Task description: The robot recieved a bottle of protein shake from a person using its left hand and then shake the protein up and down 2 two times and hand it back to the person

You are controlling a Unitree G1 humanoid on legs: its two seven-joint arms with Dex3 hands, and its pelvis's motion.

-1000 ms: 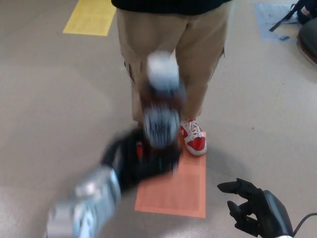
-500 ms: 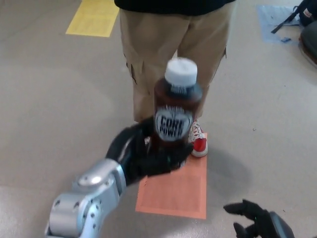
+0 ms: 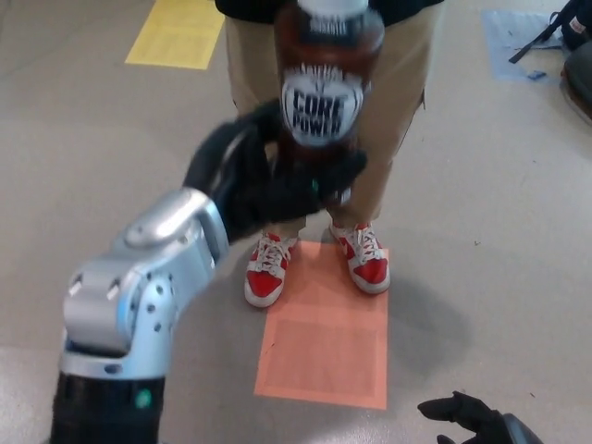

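Note:
A brown protein shake bottle [image 3: 326,79] with a white cap and a round "Core Power" label stands upright near the top of the head view, its cap cut by the picture's edge. My left hand [image 3: 264,180] is shut around its lower part, with the silver forearm [image 3: 139,287] rising from the lower left. My right hand [image 3: 472,416] shows only at the bottom right corner, low and away from the bottle, with its fingers spread. A person in tan trousers [image 3: 388,111] and red shoes [image 3: 365,259] stands right behind the bottle.
An orange rectangle [image 3: 324,347] is marked on the grey floor under the person's shoes. A yellow rectangle [image 3: 176,32] lies at the top left. A blue patch and dark objects [image 3: 555,42] sit at the top right.
My left arm has lifted the bottle from the picture's middle up to its top edge. The right hand has sunk lower in the corner.

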